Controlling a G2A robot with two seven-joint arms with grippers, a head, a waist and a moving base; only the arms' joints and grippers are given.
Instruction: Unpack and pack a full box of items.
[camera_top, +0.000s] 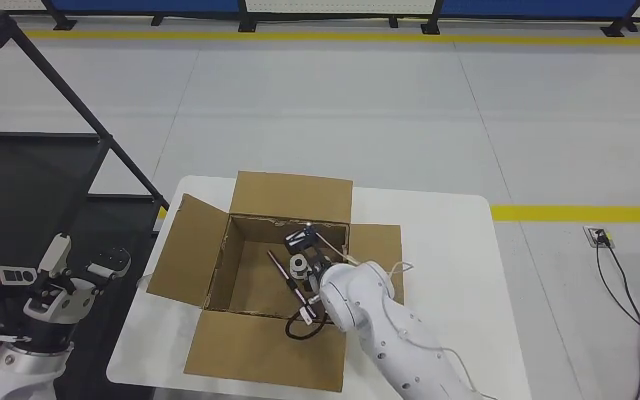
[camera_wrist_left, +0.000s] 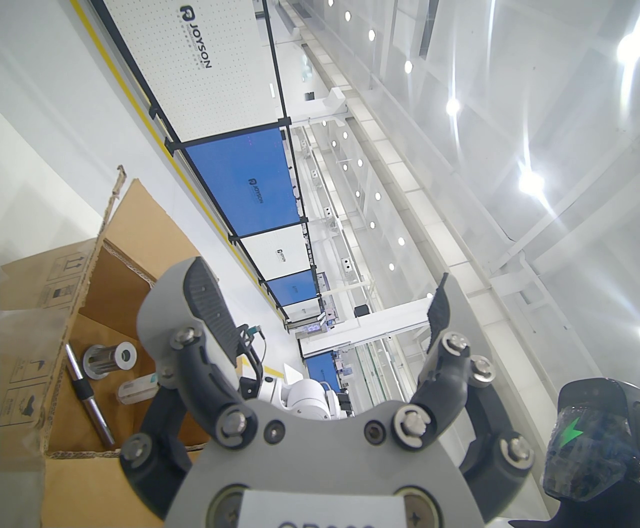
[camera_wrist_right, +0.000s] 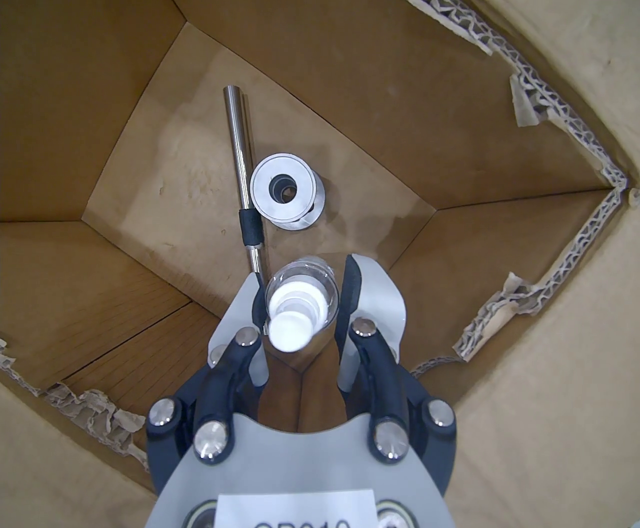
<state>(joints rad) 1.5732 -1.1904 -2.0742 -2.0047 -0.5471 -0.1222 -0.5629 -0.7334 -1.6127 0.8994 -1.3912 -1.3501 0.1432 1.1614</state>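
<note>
Inside the box (camera_wrist_right: 500, 165), the right gripper (camera_wrist_right: 302, 287) is opening around the clear white-capped bottle (camera_wrist_right: 299, 305) beside the metal rod (camera_wrist_right: 237, 140) and spool (camera_wrist_right: 284, 189), letting it go; the left gripper (camera_wrist_left: 322, 295) hangs spread, empty.

Hidden behind right gripper (camera_wrist_right: 303, 287): lower end of metal rod (camera_wrist_right: 239, 160). Clear bottle (camera_wrist_right: 300, 305) end-on, body concealed under cap. Box (camera_wrist_left: 140, 220) cropped at edge.
</note>
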